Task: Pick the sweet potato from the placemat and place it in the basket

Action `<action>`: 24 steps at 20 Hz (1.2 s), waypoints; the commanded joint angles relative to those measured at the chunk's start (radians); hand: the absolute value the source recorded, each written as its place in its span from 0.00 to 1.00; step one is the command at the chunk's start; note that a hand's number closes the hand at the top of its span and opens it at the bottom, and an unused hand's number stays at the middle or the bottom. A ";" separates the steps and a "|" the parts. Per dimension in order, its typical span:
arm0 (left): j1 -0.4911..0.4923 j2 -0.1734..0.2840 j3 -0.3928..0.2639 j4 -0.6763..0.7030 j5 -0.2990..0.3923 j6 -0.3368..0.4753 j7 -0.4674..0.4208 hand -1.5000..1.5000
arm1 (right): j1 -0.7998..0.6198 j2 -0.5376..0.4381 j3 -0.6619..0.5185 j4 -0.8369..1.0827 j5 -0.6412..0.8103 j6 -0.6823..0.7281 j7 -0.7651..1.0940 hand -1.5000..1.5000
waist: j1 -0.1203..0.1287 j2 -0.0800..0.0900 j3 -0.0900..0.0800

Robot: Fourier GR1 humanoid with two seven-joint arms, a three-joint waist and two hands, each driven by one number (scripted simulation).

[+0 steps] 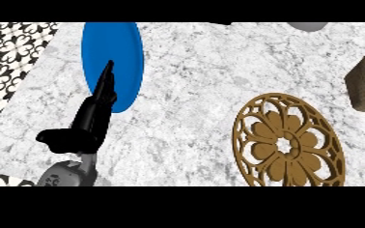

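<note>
My left forearm comes in at the lower left corner, grey, angled up and slightly right. My left hand is open, black fingers straight and held together, pointing up the counter, thumb sticking out to the left. It holds nothing. Fingertips overlap the lower part of the blue plate; can't tell if they touch it or hover over it. Right hand not in view. Lower right of the marble counter lies a round brown cutout placemat, flower pattern, nothing on it. Sweet potato: can't see it anywhere. At the right edge, above the placemat, a dark brown woven thing, cut off, probably the basket. Far edge: a grey round object, mostly cut off. Patterned black and white tiles at the far left, beside the counter
</note>
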 commanded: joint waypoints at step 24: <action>0.046 0.003 0.067 0.019 0.017 0.015 0.001 0.50 | -0.031 0.051 -0.242 0.199 0.312 -0.044 0.294 1.00 | -0.114 -0.039 0.003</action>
